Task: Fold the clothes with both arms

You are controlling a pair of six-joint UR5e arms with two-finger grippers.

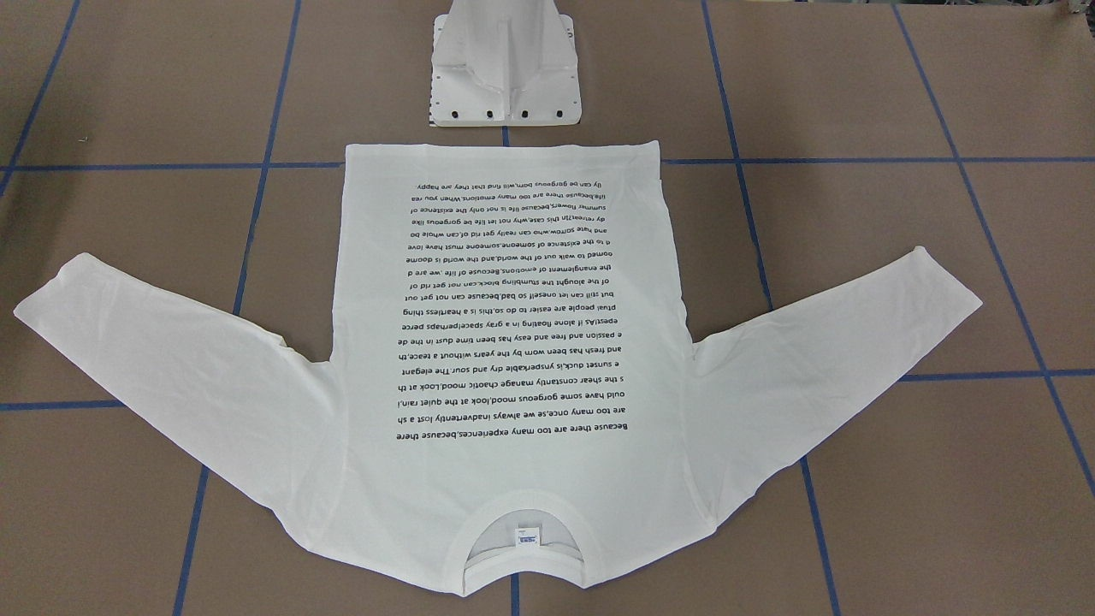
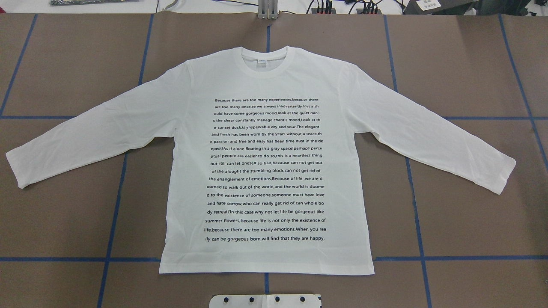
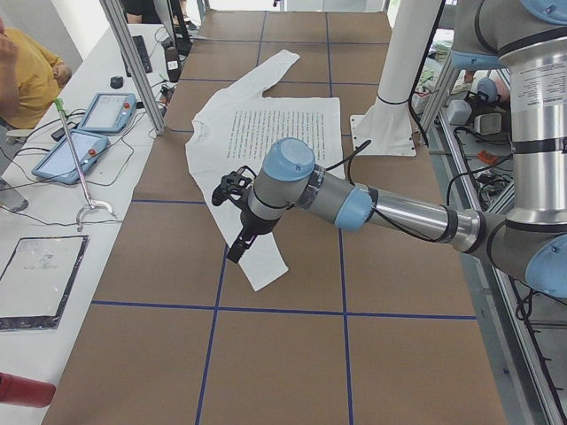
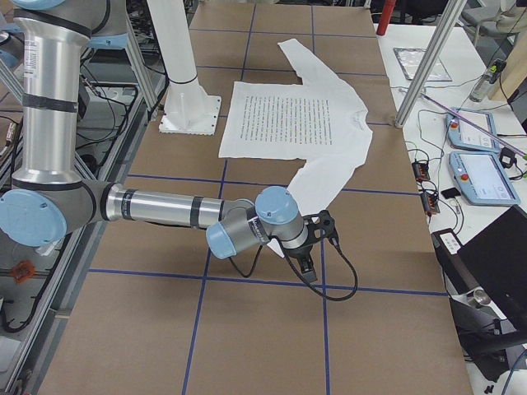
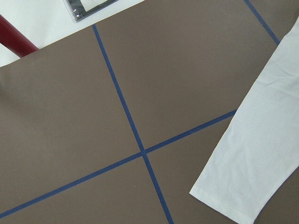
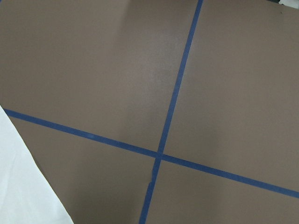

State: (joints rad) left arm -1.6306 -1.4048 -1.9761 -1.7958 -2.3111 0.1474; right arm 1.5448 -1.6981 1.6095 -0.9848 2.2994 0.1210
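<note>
We found the T-shirt lying flat and print-up on the table, unfolded, with its body well away from both sets of jaws and roughly midway between them, and its hem towards the white pedestal. The left arm hung high with its jaws well above the end of the left sleeve, and its wrist camera showed that cuff off to one side of the jaws, not squarely beneath them. The right arm mirrored this over the right sleeve, with only a sliver of white cloth at the edge of its wrist view. We could not tell how wide either pair of jaws stood (they showed only in the side views), and neither seemed to be holding anything. We judged the sleeve fold to be the step in hand. To do it well, each pair of jaws should first be centred over its cuff, then lowered until it pinches both layers close to the cuff edge. The sleeves should be lifted only slightly and carried inward together, so that the body does not drag or wrinkle.
</note>
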